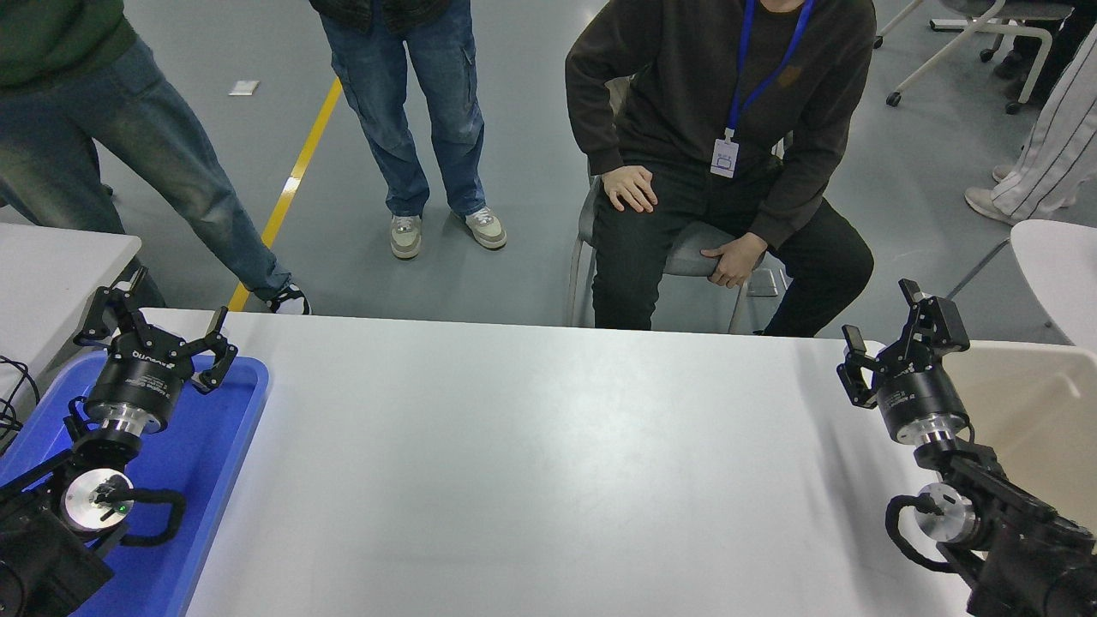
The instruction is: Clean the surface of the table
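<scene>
Two black robot arms flank the wide, matte white rectangular counter (531, 463), which fills the near and middle ground and shows nothing lying on its open stretch. Nearest at the lower left, the left hand (156, 330) is parked above the blue plastic tray (214, 463), its fingers spread wide and empty; no contents show in the tray's visible part. At the lower right, the right hand (896, 334) hovers over the counter's far right edge, fingers apart, holding nothing, beside a cream-coloured bin (1037, 403) whose visible inside looks bare. By my reading the clearing is essentially done, so any next move would call only for scanning the counter for leftovers. Beyond the far edge, one person sits on a grey chair (686, 244) and others stand.
</scene>
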